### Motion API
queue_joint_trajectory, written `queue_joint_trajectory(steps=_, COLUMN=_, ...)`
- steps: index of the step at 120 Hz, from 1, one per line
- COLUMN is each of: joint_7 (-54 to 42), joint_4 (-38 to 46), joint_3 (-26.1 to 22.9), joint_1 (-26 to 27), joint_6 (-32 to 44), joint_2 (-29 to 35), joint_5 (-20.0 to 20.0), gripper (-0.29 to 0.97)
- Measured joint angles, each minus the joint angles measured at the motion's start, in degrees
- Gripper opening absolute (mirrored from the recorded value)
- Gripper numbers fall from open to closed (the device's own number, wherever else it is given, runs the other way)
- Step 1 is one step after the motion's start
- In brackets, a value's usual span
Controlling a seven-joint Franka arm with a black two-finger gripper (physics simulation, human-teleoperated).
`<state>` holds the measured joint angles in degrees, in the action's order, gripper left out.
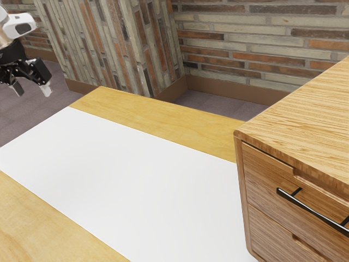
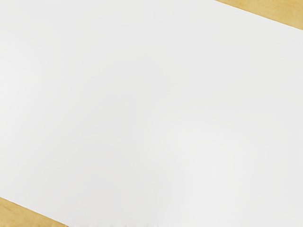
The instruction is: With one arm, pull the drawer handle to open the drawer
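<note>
Exterior view: the gripper [image 1: 32,87] hangs high at the exterior view's left, fingers [image 1: 46,86] spread and holding nothing, well apart from the drawer handle [image 1: 311,210] low at the right. That slim black bar lies level along the upper drawer [image 1: 267,177] front, slanting down-right in the picture, facing out over the white mat [image 1: 125,180]. The risk, I'd say, is closing along the bar rather than across it and slipping off, or bumping the front. Wrist view: mat and a worktop [image 2: 19,215] strip lie under the hand
</note>
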<state>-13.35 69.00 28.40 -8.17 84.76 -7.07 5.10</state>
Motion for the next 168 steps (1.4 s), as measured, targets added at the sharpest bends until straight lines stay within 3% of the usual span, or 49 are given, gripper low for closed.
queue_joint_trajectory(steps=25, joint_7=-1.40, joint_4=-2.39, joint_3=-0.33, joint_1=-2.06, joint_6=-0.73, joint_2=0.60, joint_5=2.52, gripper=0.66)
queue_joint_trajectory(steps=39, joint_7=-1.92, joint_4=-11.21, joint_3=-3.76, joint_1=7.28, joint_6=-2.26, joint_2=10.35, joint_5=-3.10, gripper=0.66)
queue_joint_trajectory(steps=56, joint_7=-1.75, joint_4=-6.60, joint_3=-13.95, joint_1=10.06, joint_6=-4.56, joint_2=10.24, joint_5=-5.46, gripper=0.66)
queue_joint_trajectory(steps=69, joint_7=-1.45, joint_4=-5.56, joint_3=-16.10, joint_1=13.73, joint_6=-8.28, joint_2=11.30, joint_5=-6.26, gripper=0.65)
queue_joint_trajectory(steps=75, joint_7=-1.29, joint_4=0.24, joint_3=-17.39, joint_1=13.07, joint_6=-9.47, joint_2=15.89, joint_5=-6.57, gripper=0.65)
queue_joint_trajectory(steps=89, joint_7=0.18, joint_4=30.02, joint_3=-23.82, joint_1=13.86, joint_6=-8.95, joint_2=36.79, joint_5=-10.56, gripper=0.66)
queue_joint_trajectory(steps=99, joint_7=1.64, joint_4=36.16, joint_3=-27.61, joint_1=14.53, joint_6=-11.80, joint_2=43.39, joint_5=-11.18, gripper=0.66)
queue_joint_trajectory(steps=105, joint_7=2.49, joint_4=37.74, joint_3=-27.50, joint_1=19.25, joint_6=-12.49, joint_2=46.80, joint_5=-9.84, gripper=0.66)
queue_joint_trajectory(steps=114, joint_7=3.62, joint_4=41.58, joint_3=-28.54, joint_1=33.67, joint_6=-11.56, joint_2=50.32, joint_5=-8.55, gripper=0.66)
queue_joint_trajectory(steps=121, joint_7=4.24, joint_4=43.91, joint_3=-32.12, joint_1=40.34, joint_6=-9.58, joint_2=50.50, joint_5=-7.83, gripper=0.66)
queue_joint_trajectory(steps=129, joint_7=3.69, joint_4=45.29, joint_3=-40.83, joint_1=41.29, joint_6=-5.17, joint_2=48.93, joint_5=-6.33, gripper=0.66)
queue_joint_trajectory(steps=136, joint_7=2.59, joint_4=45.38, joint_3=-44.63, joint_1=42.98, joint_6=-1.04, joint_2=46.84, joint_5=-5.50, gripper=0.66)
queue_joint_trajectory(steps=151, joint_7=0.75, joint_4=45.68, joint_3=-45.24, joint_1=46.84, joint_6=2.97, joint_2=44.00, joint_5=-3.54, gripper=0.66)
queue_joint_trajectory(steps=168, joint_7=-7.95, joint_4=44.76, joint_3=-42.01, joint_1=47.58, joint_6=8.82, joint_2=39.33, joint_5=-7.49, gripper=0.66)
